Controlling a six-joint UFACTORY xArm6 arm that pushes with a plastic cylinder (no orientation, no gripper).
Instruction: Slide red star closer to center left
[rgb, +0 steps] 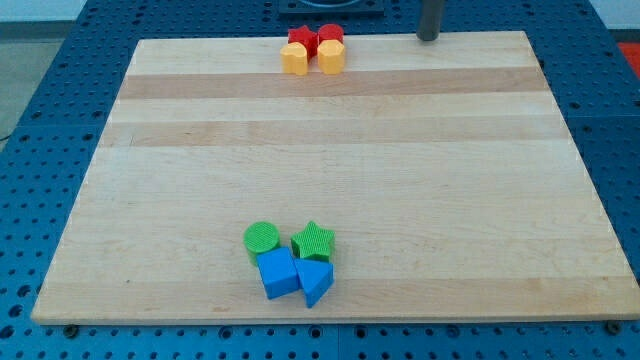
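The red star (300, 38) sits at the view's top edge of the wooden board (330, 170), left of centre. It touches a second red block (331, 35) on its right and a yellow block (294, 59) just below it. Another yellow block (331, 57) lies below the second red block. My tip (429, 38) is at the board's top edge, well to the right of this cluster and apart from every block.
Near the view's bottom, a green circle (262, 238), a green star (314, 241), a blue cube (277, 272) and a blue triangle (316, 282) are packed together. A blue perforated table surrounds the board.
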